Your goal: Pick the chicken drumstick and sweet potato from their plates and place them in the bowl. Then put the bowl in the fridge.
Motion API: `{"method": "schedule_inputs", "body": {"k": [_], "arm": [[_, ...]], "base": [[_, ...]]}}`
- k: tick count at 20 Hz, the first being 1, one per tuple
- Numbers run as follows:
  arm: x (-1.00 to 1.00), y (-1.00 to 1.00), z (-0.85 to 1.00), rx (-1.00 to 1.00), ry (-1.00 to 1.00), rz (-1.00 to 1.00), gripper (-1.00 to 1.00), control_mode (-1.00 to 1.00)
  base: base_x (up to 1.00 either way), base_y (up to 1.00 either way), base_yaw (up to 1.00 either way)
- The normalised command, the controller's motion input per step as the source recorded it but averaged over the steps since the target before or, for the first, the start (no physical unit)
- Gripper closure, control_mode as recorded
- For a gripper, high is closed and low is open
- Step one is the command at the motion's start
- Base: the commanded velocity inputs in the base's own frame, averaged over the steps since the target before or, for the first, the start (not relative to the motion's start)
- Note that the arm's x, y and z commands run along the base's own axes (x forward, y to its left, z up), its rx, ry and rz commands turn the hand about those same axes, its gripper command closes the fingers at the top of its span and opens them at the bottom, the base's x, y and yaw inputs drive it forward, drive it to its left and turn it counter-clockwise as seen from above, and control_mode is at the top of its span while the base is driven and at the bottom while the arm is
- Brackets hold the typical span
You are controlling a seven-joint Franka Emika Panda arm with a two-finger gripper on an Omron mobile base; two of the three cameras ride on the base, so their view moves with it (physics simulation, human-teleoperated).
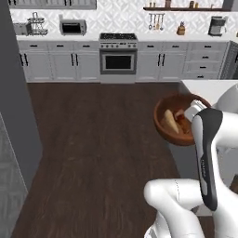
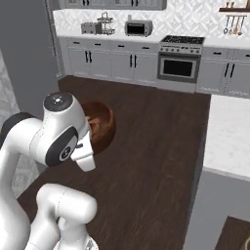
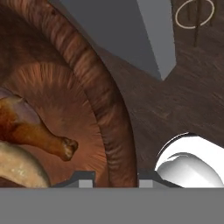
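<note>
Both the chicken drumstick (image 3: 30, 131) and the sweet potato (image 1: 170, 122) lie in the bowl (image 1: 162, 125), which the gripper (image 3: 116, 177), jaws clenched on its rim, carries at centre right of the left base view; fridge placement remains.

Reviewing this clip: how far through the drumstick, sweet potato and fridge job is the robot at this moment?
Done: the chicken drumstick and sweet potato both lie inside the bowl. In hand: the gripper is shut on the bowl's rim, holding it up over the dark floor beside the counter. Left: carrying the bowl to the fridge and setting it inside.
</note>
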Motion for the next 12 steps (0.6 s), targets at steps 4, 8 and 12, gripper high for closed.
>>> {"method": "schedule_inputs", "body": {"k": [4, 8, 12], "arm": [[0.0, 0.0, 0.0, 0.0, 0.0, 0.0, 1.0, 1.0], [0.0, 0.0, 0.0, 0.0, 0.0, 0.0, 1.0, 1.0], [0.0, 0.0, 0.0, 0.0, 0.0, 0.0, 1.0, 1.0]], "base": [[1.0, 1.0, -0.14], [1.0, 0.97, -0.16], [1.0, 0.29, 0.0]]}}
